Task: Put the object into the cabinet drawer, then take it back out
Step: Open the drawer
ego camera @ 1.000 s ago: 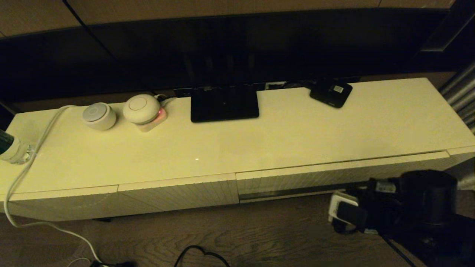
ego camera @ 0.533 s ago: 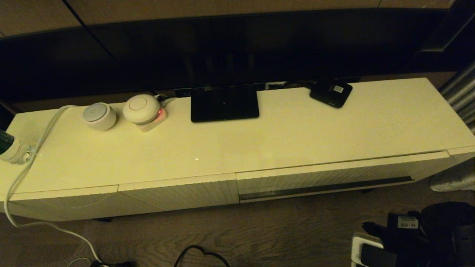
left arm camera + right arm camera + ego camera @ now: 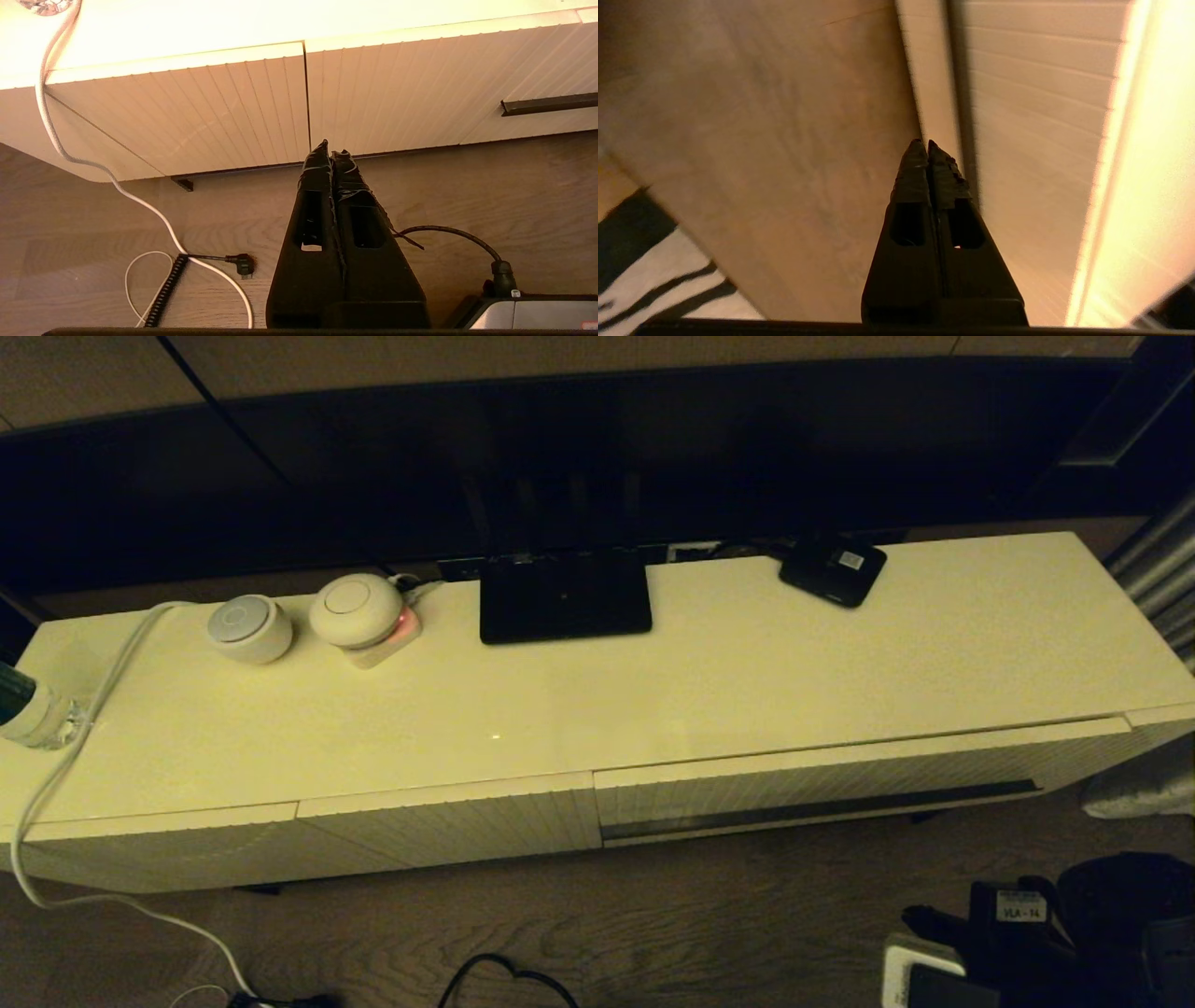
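The cabinet drawer is pushed in, its ribbed cream front level with the neighbouring fronts, and its dark handle groove shows along the lower edge. No umbrella shows in any view. My right arm hangs low at the bottom right, away from the cabinet. The right gripper is shut and empty, pointing along the drawer front beside the groove. My left gripper is shut and empty above the floor, facing the seam between two fronts, with the groove off to one side.
On the cabinet top stand a black TV foot, a small black box with a white label, two round white devices and a bottle. A white cable trails to the floor, where cords lie.
My right arm has drawn back from the drawer front, down and to the right. The drawer has stayed shut and nothing else has moved.
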You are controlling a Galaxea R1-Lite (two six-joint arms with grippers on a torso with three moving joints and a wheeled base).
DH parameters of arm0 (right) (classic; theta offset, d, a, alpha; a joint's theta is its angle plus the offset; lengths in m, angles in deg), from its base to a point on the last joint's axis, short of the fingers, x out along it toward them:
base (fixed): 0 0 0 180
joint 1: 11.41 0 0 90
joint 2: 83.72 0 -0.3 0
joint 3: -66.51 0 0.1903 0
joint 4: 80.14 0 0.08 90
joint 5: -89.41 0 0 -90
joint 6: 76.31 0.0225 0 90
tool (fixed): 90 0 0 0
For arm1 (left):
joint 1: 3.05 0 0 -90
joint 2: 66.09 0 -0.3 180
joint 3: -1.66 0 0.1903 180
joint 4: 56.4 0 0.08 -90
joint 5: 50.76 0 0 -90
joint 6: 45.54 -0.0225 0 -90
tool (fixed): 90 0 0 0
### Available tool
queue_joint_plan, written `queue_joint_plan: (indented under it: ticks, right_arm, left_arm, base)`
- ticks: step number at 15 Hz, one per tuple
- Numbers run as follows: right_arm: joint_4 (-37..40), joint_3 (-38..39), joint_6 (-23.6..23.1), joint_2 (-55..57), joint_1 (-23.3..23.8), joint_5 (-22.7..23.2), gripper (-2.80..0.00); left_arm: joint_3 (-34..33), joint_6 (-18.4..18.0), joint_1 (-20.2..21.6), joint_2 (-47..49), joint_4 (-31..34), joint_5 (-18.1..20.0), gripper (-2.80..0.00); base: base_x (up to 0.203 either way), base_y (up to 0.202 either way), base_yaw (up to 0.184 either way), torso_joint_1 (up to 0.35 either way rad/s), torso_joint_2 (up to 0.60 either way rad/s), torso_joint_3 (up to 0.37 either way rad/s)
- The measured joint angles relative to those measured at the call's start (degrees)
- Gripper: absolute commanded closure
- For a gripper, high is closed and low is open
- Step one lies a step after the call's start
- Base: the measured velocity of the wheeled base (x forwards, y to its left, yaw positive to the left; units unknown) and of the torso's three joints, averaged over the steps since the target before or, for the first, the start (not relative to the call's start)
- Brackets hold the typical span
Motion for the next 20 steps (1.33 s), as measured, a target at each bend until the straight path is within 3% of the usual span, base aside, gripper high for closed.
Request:
queue_joint_plan:
  ticks: [8,20]
  right_arm:
    - [3.81,-0.09,0.19,0.02,-0.56,5.37,0.0]
    - [9.3,0.26,0.72,-2.35,-0.48,5.99,0.0]
  left_arm:
    - [0.0,0.0,0.0,0.0,0.0,-0.02,0.0]
    - [0.0,-0.02,-0.02,0.0,0.0,-0.01,0.0]
  base:
    - [0.0,0.0,0.0,0.0,0.0,0.0]
    - [0.0,0.0,0.0,0.0,0.0,0.0]
